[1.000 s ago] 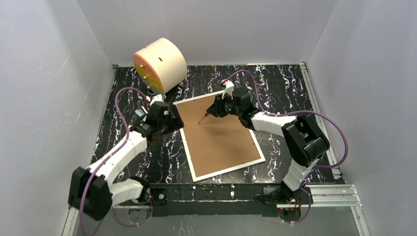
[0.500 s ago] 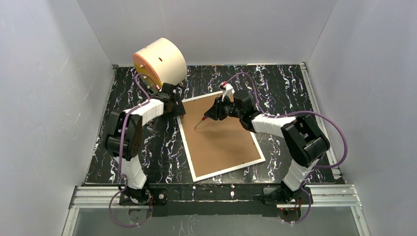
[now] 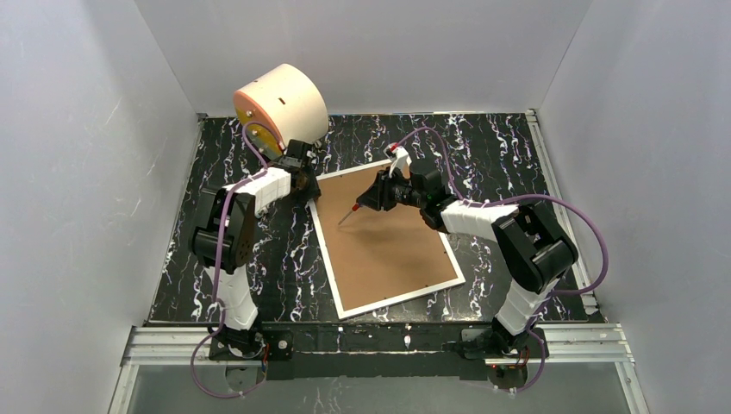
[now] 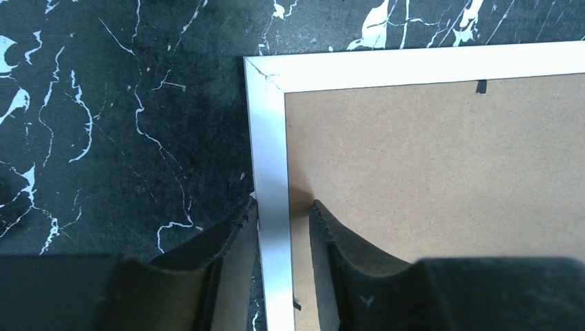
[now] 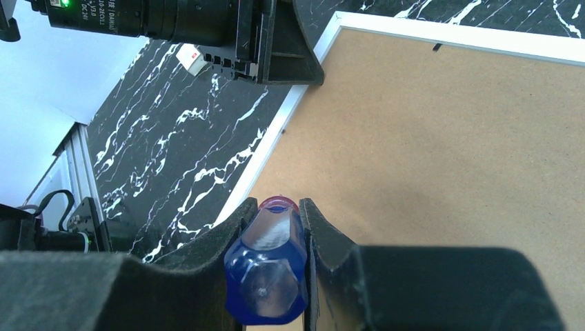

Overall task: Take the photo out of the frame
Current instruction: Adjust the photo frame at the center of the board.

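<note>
thin white rectangular picture frame (image 3: 388, 250) lies brown-back-up at centre, photo hidden beneath — left gripper (image 4: 283, 205) with jaws narrowly parted astride its far-left rail, right gripper (image 5: 277, 202) clamping a blue-handled screwdriver (image 5: 265, 269), whose tip could slip and gouge the photo.

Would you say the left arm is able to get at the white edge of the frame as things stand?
Probably yes: the left claw sits astride the white edge of the frame near a corner, with nothing else in the gap. The right claw, holding a screwdriver, is clear of that spot.
</note>
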